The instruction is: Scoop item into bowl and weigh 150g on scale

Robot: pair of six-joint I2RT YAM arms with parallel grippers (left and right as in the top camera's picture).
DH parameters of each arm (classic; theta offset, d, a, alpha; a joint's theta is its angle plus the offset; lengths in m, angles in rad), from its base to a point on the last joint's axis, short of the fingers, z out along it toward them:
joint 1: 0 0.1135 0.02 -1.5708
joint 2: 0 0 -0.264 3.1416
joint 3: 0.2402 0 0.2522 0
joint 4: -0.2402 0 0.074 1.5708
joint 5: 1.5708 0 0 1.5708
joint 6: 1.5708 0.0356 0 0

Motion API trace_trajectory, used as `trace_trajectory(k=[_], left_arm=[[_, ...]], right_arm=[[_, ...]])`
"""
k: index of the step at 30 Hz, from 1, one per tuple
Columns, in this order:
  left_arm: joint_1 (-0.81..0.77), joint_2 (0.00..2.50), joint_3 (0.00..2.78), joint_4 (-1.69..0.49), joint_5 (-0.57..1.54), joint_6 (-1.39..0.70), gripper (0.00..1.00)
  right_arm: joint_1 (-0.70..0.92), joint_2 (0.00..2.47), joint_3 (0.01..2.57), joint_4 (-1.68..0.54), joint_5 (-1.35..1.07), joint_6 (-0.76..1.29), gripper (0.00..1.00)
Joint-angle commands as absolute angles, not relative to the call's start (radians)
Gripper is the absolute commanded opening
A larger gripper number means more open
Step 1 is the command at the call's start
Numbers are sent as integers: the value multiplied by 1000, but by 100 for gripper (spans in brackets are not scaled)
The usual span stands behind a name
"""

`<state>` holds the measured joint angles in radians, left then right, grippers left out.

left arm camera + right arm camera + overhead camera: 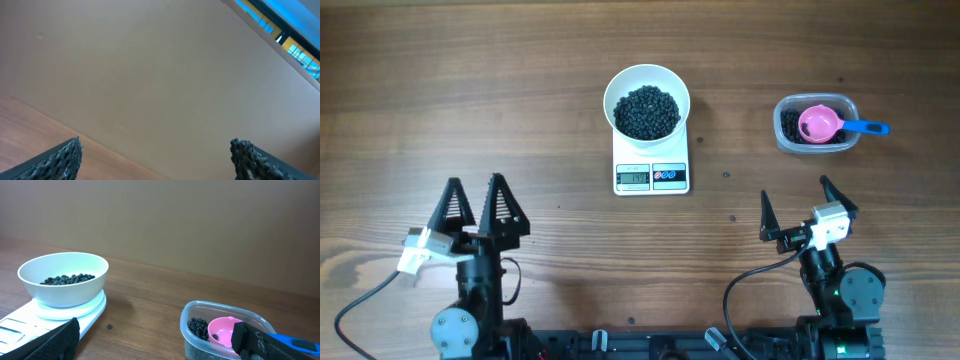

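My left gripper [475, 182] and right gripper [794, 190] hang wide open and empty by the table's [470, 80] near edge. The item [647, 111] sits in the bowl [616, 85] on the scale [670, 150] mid-table. I can't read its display [636, 178], so I'd top up gently with small scoopfuls.

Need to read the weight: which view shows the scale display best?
Overhead: the scale display faces the camera, clear of the bowl. Right wrist sees it at a shallow angle, unreadable. Left wrist misses it.
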<state>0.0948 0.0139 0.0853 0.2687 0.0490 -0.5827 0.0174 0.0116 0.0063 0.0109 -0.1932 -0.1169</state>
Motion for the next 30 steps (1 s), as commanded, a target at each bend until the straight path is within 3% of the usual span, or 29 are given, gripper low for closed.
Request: trace_trajectory(k=[1, 8, 15, 18, 30], left_arm=[[101, 3, 20, 276, 32, -591, 100], [122, 3, 6, 33, -91, -584, 100], [120, 3, 6, -74, -23, -559, 100], [120, 3, 6, -76, 11, -356, 100], [120, 3, 6, -75, 10, -355, 100]], right_arm=[[21, 4, 6, 13, -179, -105, 99], [21, 4, 6, 13, -179, -105, 100], [21, 4, 6, 13, -179, -105, 100], [21, 4, 6, 13, -179, -105, 100], [21, 4, 6, 13, -179, -105, 100]])
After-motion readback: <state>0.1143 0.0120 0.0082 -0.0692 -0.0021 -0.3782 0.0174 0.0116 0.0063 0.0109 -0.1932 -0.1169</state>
